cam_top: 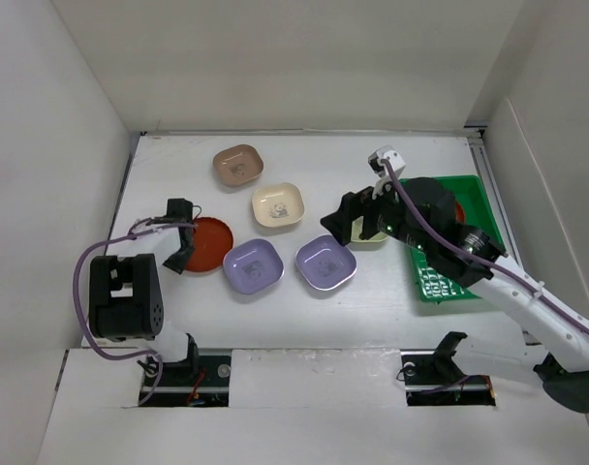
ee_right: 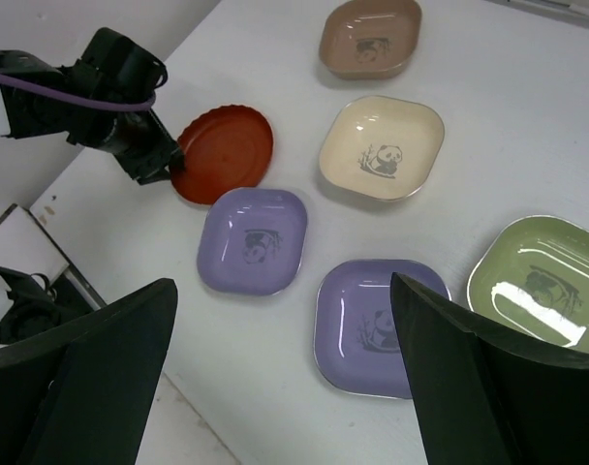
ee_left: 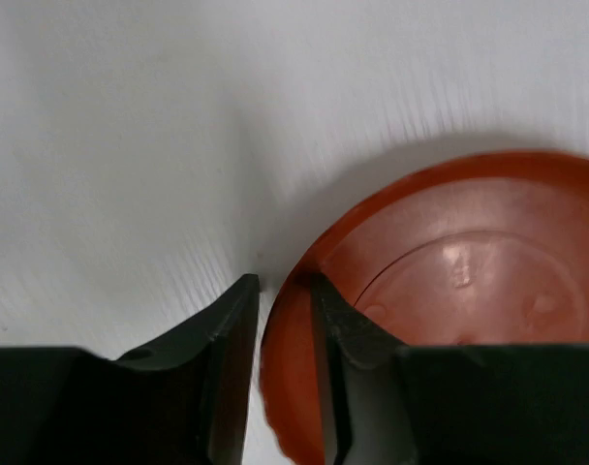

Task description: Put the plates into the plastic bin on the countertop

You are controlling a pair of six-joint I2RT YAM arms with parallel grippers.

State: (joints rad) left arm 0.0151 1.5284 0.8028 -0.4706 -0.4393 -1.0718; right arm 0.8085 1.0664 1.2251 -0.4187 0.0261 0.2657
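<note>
My left gripper (cam_top: 183, 255) is closing on the left rim of a round red-orange plate (cam_top: 211, 244) on the white countertop (cam_top: 178, 174). In the left wrist view the rim (ee_left: 290, 358) sits between the two fingers. My right gripper (cam_top: 348, 229) is open and empty, held above the right lavender plate (ee_right: 372, 325) and beside the sage green plate (ee_right: 537, 281). The other lavender plate (cam_top: 252, 264), the cream plate (cam_top: 278, 205) and the tan-brown plate (cam_top: 238, 165) lie mid-table. The green plastic bin (cam_top: 479, 194) stands at the right, with a second red-orange plate (cam_top: 458, 211) in it, mostly hidden by my right arm.
White walls close in the countertop on the left, back and right. My right arm crosses over the bin. The left arm's base (cam_top: 216, 369) stands at the near left. Two black mounts sit on the near ledge (cam_top: 304, 373).
</note>
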